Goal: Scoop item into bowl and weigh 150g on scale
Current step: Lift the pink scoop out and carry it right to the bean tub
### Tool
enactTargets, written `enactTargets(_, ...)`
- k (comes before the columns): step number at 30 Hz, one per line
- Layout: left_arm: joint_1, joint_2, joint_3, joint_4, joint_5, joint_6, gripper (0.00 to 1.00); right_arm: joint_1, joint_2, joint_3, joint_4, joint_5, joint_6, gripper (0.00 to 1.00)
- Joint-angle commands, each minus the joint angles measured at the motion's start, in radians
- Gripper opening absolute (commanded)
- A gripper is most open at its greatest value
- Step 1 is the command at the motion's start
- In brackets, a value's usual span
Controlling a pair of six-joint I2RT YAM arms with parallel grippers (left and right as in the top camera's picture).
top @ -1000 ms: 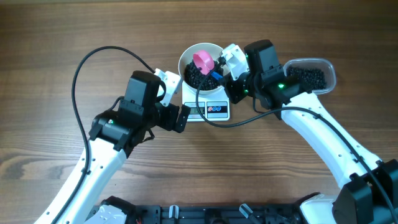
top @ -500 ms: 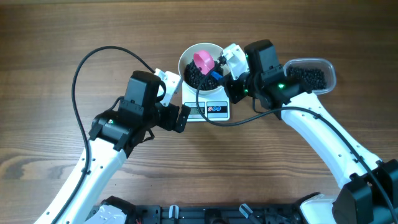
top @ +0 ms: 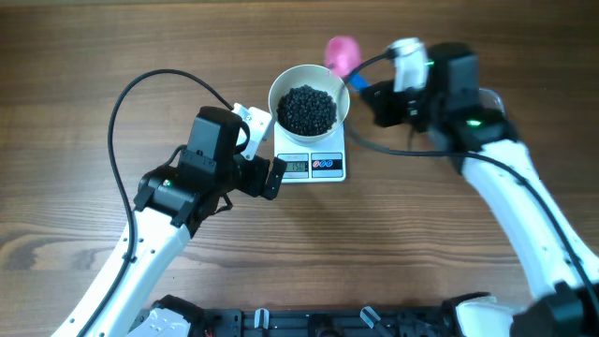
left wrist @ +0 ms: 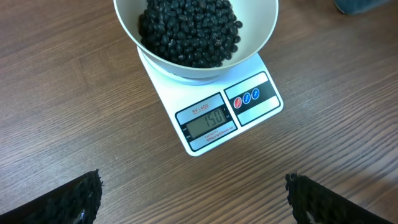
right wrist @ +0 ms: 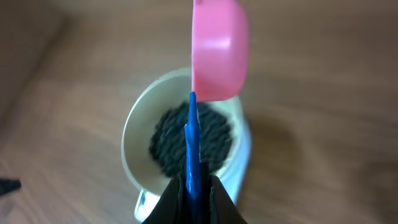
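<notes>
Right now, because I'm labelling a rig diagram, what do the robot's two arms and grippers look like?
The left arm and right arm have white tubular links, black joint housings and loose black cables. The left gripper has black, rough-textured fingers; a small green light glows near the right wrist.

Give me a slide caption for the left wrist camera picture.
White bowl of black beads resting on the scale, display reading 150, seen from the open left gripper.
</notes>
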State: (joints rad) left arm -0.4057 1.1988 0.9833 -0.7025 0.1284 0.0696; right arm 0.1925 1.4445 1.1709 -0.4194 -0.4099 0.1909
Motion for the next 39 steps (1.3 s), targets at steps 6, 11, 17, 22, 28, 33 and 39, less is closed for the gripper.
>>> enactTargets(6,0.004,0.0,-0.002,0.003,-0.002,-0.006,1.0,-0.343,-0.16,0.007,-0.15,-0.089,-0.021,0.04)
enactTargets(11,0.004,0.0,-0.002,0.003,-0.002,-0.006,1.0,-0.495,-0.159,0.007,-0.342,-0.044,-0.229,0.04)
enactTargets(17,0.004,0.0,-0.002,0.003,-0.002,-0.006,1.0,-0.555,-0.157,-0.004,-0.442,0.168,-0.372,0.04)
enactTargets(22,0.004,0.0,-0.002,0.003,-0.002,-0.006,1.0,-0.554,-0.089,-0.007,-0.45,0.114,-0.371,0.05)
enactTargets(28,0.004,0.0,-0.002,0.003,-0.002,-0.006,1.0,-0.554,0.017,-0.007,-0.449,0.099,-0.311,0.04)
enactTargets(33,0.004,0.0,-0.002,0.003,-0.002,-0.006,1.0,-0.554,0.061,-0.007,-0.448,0.065,-0.293,0.04)
enactTargets(39,0.004,0.0,-0.002,0.003,-0.002,-0.006,1.0,-0.554,0.063,-0.007,-0.447,0.066,-0.293,0.04)
